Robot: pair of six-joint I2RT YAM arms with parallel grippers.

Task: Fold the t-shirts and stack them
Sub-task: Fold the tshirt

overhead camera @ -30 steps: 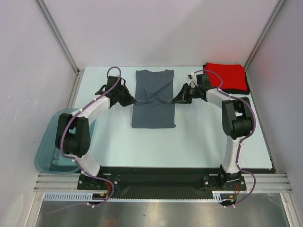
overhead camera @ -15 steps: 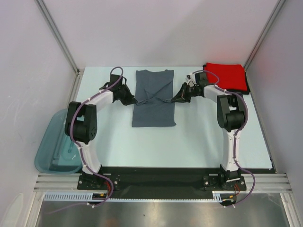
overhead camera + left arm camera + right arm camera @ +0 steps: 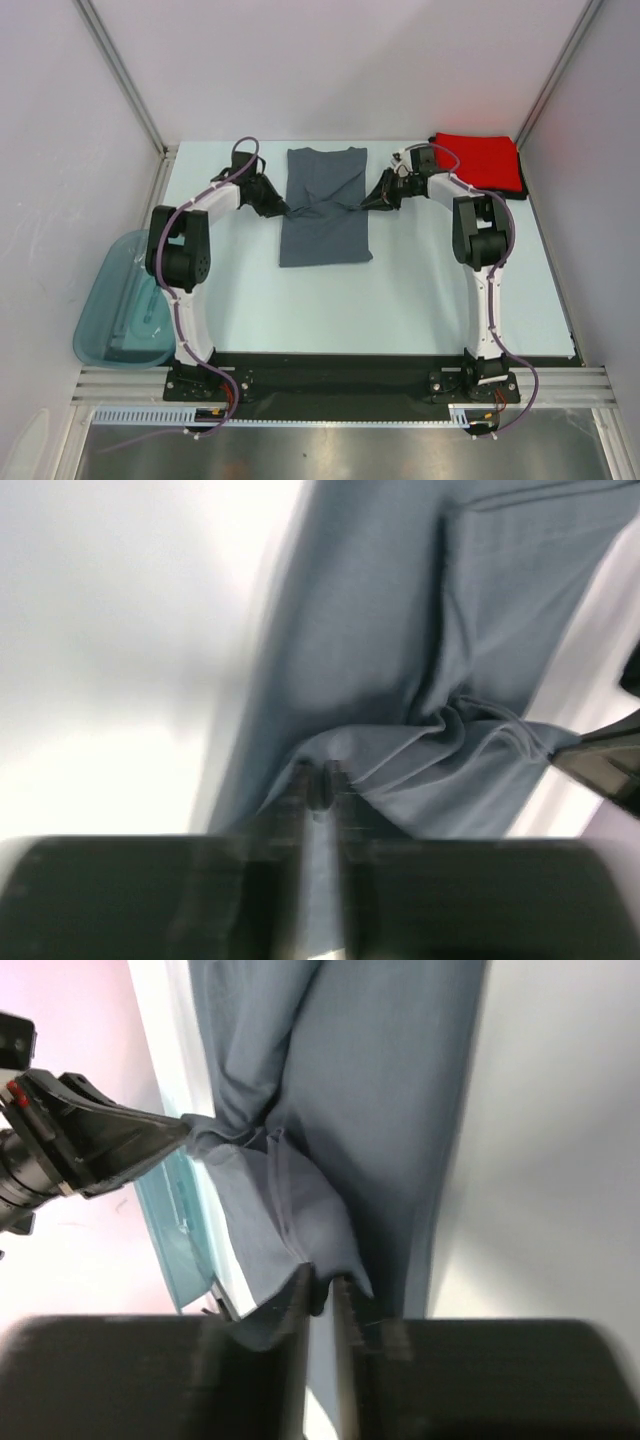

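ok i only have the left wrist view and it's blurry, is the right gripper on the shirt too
observer: yes, the right gripper looks shut on a hemmed edge of the grey shirt.
operator: where's the stack
observer: far right corner, a folded red shirt lies on a black shirt.
operator: is the grey one lifted
observer: its near half lies flat; only the middle is bunched between the left gripper and the right one.
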